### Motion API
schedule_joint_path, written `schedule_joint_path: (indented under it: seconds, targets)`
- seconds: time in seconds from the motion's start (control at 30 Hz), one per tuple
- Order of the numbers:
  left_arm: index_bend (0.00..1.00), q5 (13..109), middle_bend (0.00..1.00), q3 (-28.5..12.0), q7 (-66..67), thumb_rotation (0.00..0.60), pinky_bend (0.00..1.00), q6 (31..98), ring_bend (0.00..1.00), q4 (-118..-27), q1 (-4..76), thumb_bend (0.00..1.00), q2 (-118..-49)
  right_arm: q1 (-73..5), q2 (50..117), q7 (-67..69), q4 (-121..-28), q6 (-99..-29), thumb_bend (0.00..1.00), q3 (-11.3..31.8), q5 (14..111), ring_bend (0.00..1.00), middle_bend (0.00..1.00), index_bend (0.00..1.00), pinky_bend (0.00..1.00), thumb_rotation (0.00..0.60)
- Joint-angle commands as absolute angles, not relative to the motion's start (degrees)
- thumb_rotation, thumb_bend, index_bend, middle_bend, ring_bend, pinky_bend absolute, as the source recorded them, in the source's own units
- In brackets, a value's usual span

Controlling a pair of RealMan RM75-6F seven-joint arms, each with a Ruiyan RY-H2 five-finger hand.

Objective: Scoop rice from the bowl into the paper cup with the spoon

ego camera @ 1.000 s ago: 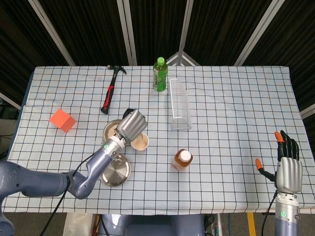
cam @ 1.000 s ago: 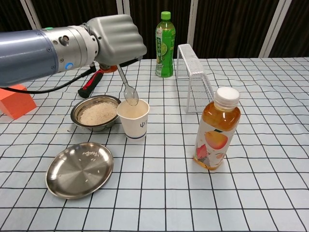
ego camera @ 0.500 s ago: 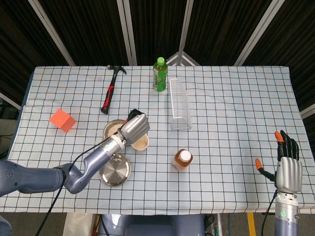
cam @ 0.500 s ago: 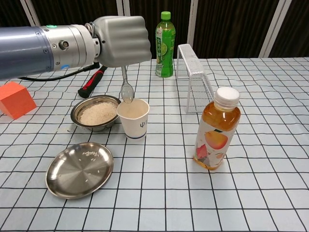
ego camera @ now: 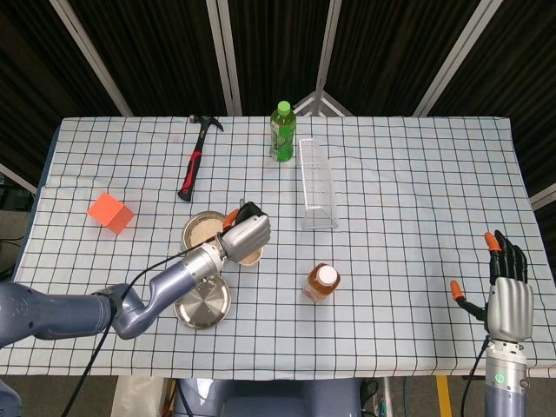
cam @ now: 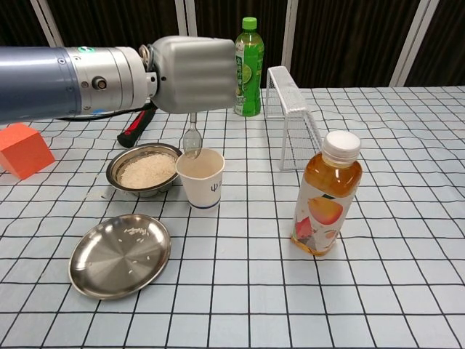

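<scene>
Your left hand point(cam: 195, 75) fists the spoon point(cam: 192, 139), bowl-end down over the paper cup point(cam: 201, 177). Your right hand point(ego camera: 507, 291) sits empty, fingers spread.

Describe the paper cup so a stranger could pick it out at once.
On the checked tablecloth, look left of centre, under the left hand holding the spoon. The paper cup stands there, right beside the steel bowl of rice. It is the only cream, tapered paper container; its neighbours are metal dishes.
</scene>
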State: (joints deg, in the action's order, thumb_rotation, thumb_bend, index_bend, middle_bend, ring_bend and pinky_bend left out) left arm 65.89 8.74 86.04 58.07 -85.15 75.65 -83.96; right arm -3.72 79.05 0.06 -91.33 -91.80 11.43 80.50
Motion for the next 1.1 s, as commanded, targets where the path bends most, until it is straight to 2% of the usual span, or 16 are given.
schedule_joint_path:
  seconds: [0.03, 0.3, 0.57, 1.1]
  targets:
    - [0.56, 68.07, 1.0, 9.43, 87.83, 0.6, 1.0, 56.95, 1.0, -85.11, 76.56, 0.64, -83.3, -3.74, 79.07, 0.09, -91.3, -91.74, 0.33, 11.43, 80.46, 0.0, 0.0, 0.0, 0.0, 0.6]
    - [0.56, 68.34, 1.0, 8.18, 91.26, 0.6, 1.0, 55.37, 1.0, -86.88, 77.15, 0.64, -82.29, -3.72, 78.99, -0.08, -91.42, -91.81, 0.33, 11.4, 80.53, 0.0, 0.0, 0.0, 0.0, 0.6]
    - [0.56, 69.58, 1.0, 8.62, 95.35, 0.6, 1.0, 55.02, 1.0, -87.69, 76.53, 0.64, -82.45, -3.74, 78.89, -0.03, -91.42, -91.72, 0.33, 11.35, 80.58, 0.0, 0.0, 0.0, 0.0, 0.6]
    - [0.56, 65.73, 1.0, 8.01, 105.54, 0.6, 1.0, 55.2, 1.0, -90.99, 76.02, 0.64, -82.69, -3.78, 78.98, 0.03, -91.32, -91.75, 0.33, 11.38, 80.6, 0.0, 0.0, 0.0, 0.0, 0.6]
